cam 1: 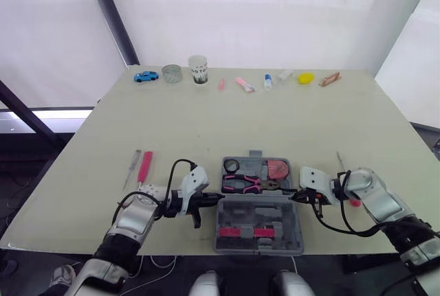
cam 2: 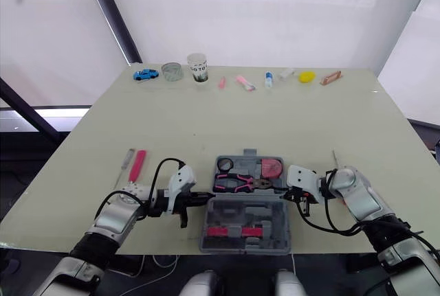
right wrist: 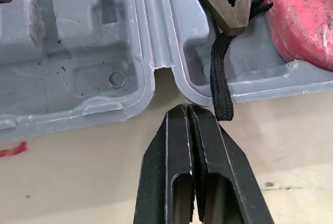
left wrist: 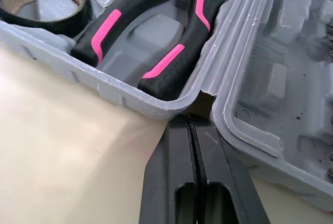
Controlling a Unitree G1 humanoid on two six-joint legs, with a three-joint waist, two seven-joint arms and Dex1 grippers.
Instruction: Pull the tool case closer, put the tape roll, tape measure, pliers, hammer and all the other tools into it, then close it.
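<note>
Case (cam 1: 261, 210) lies open flat at the near edge of the table (cam 1: 206, 117), with both grippers at its hinge line.
Left gripper (left wrist: 190, 126): fingers pressed together, empty, tip at the hinge notch on the case's left side. The right gripper (right wrist: 187, 114) is the same, closed on nothing, tip at the notch on the right side. Far half holds pliers (cam 1: 249, 184) in the middle, red tape measure (cam 1: 277, 169) to their right, tape roll (cam 1: 232, 165) to their left. Near half holds pink pieces; can't tell what they are. Black cord (right wrist: 218, 78) hangs over the rim just beside the right tip. Outside the case: pink-handled tool (cam 1: 144, 166) and thin grey tool (cam 1: 130, 169) well to the left, thin red-ended tool (cam 1: 339, 160) by the right arm. Small items along the far edge.
</note>
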